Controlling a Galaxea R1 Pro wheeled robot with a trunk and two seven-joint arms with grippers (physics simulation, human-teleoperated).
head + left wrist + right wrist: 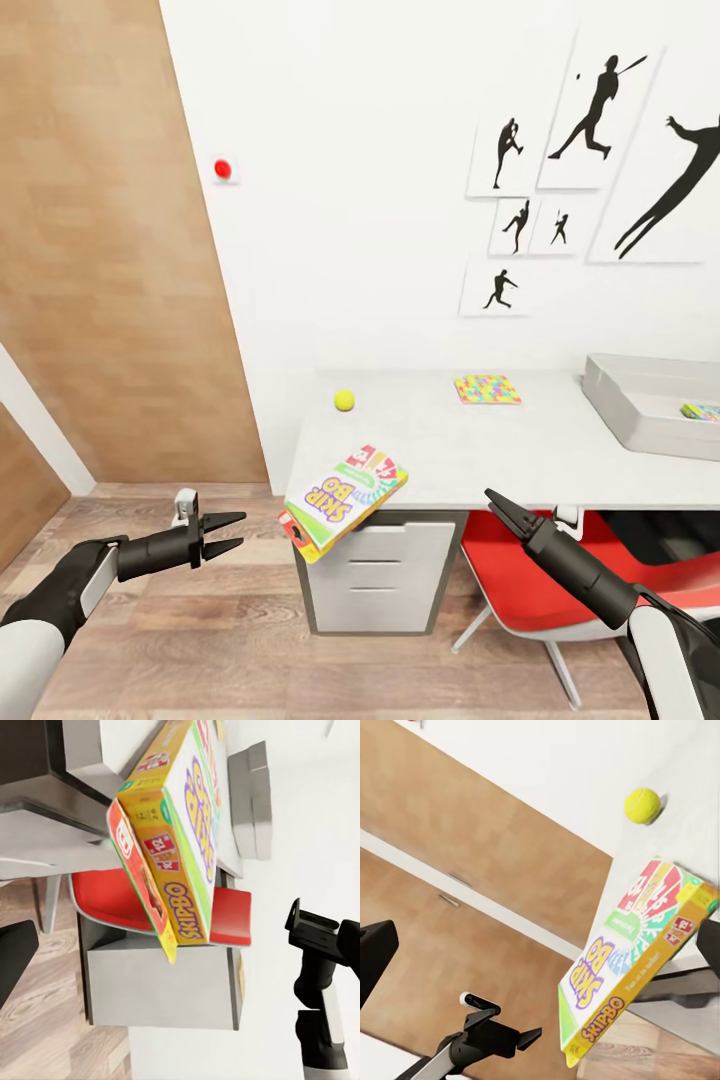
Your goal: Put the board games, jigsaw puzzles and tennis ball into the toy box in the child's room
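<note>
Skip-Bo board game (345, 500) overhangs the table's (560, 450) near edge, tipping; stiff, light cardboard, so pinch its long edges. Left gripper (232, 533) is open and empty; right gripper (500, 507) looks open, empty.

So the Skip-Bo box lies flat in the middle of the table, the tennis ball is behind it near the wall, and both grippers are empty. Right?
Not quite. The Skip-Bo box is not flat in the middle: it hangs tilted over the front corner of the table, as the head view shows. The rest holds: the tennis ball sits behind it near the wall, and the left gripper and right gripper hold nothing.
</note>
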